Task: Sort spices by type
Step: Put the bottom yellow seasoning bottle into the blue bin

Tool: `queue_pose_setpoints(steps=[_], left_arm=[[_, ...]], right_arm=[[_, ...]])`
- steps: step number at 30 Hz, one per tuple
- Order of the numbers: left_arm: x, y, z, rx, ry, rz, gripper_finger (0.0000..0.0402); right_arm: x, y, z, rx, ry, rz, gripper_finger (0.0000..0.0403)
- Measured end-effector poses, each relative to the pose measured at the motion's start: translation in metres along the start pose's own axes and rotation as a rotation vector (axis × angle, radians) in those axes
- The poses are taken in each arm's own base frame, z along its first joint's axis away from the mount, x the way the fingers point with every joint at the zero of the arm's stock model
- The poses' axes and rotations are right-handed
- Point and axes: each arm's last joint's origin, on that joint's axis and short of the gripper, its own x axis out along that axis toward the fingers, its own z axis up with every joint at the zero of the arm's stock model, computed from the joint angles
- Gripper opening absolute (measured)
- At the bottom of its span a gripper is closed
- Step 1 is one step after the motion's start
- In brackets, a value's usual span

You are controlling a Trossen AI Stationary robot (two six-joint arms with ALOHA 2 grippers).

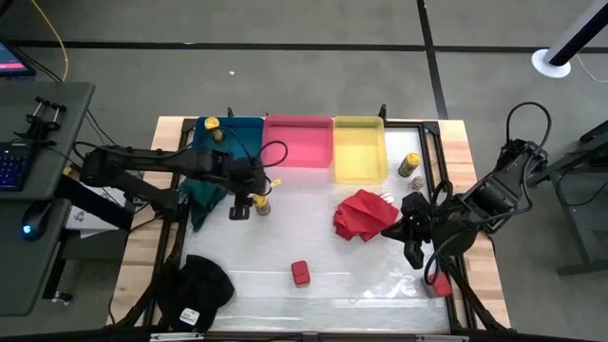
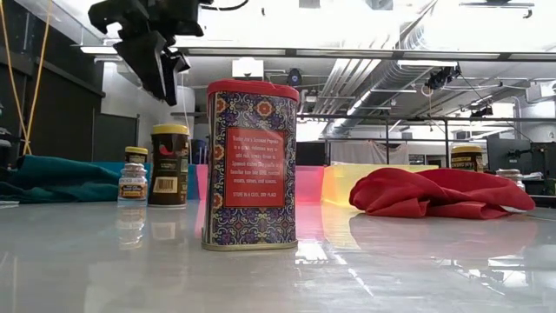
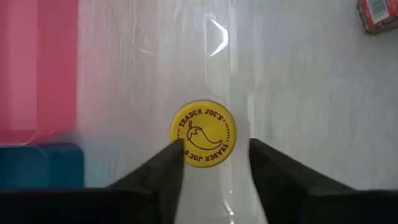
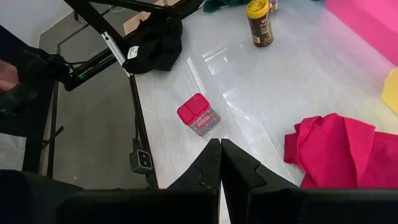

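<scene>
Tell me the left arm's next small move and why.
Probably lower straight down, then close. The left gripper hangs over the yellow-lidded jar, jaws open and straddling the lid from above, not yet gripping it; the low view shows it above the jar. The right gripper waits, shut, near the red cloth.

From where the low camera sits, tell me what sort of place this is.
Probably a robotics lab or workshop: exposed ceiling ducts and pipes overhead, a wooden-edged worktable on bare grey floor, and a desk with keyboard beside it.
</scene>
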Motion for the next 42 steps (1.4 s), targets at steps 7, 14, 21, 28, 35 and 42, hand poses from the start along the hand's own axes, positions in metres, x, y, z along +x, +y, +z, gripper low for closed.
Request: queue_pose_setpoints(steps=[7,14,21,28,35,42], left_arm=[[0.014,0.0,0.004,-0.01,0.049,-0.004,0.0288],[0.038,0.001,0.009,0.047,0.135,0.036,0.0307],[0.058,0.004,0.014,0.071,0.178,0.064,0.0307],[0.082,0.004,0.016,0.077,0.242,0.056,0.0307],[0.094,0.003,0.016,0.067,0.28,0.019,0.0281],[0.075,0.006,0.016,0.045,0.225,0.029,0.0188]], right_arm=[[0.0,0.0,0.0,-0.002,-0.003,-0.003,0.0],[0.0,-0.001,0.0,-0.005,-0.008,-0.012,0.0],[0.0,-0.001,0.0,-0.005,-0.008,-0.013,0.0],[0.001,0.0,0.0,-0.002,-0.008,-0.014,0.0],[0.001,0.0,0.0,0.001,-0.007,-0.014,0.0],[0.001,0.0,0.0,0.002,-0.008,-0.014,0.0]])
